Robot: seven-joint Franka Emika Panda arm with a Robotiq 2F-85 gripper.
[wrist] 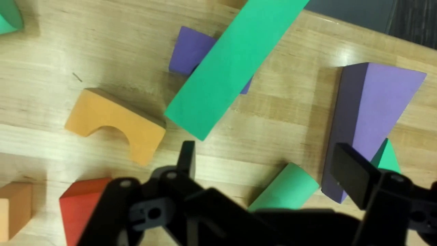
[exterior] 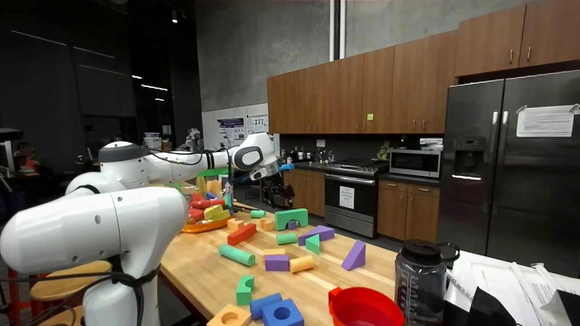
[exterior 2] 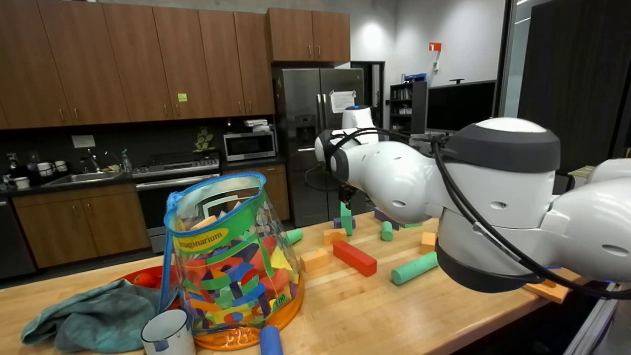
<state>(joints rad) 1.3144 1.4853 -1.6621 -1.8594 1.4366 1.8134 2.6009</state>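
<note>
The gripper [wrist: 269, 160] is hovering above the wooden table [wrist: 283, 112], its 2 fingers standing wide apart.
In an exterior view, the green arch block [exterior: 291, 214] is standing below the gripper; in the wrist view, it is crossing over the purple block [wrist: 191, 51], just ahead of the fingers. The short green cylinder [wrist: 286, 191] is lying beneath the gap between them, and the purple wedge [wrist: 379, 106] is resting partly behind the right-hand finger. Left of the gap, the orange arch block [wrist: 116, 114] and the red block [wrist: 80, 208] are lying.

"Imaginarium" on the yellow label [exterior 2: 203, 240] of the clear bag [exterior 2: 245, 222], "100" [exterior 2: 280, 300] low on its side
</note>
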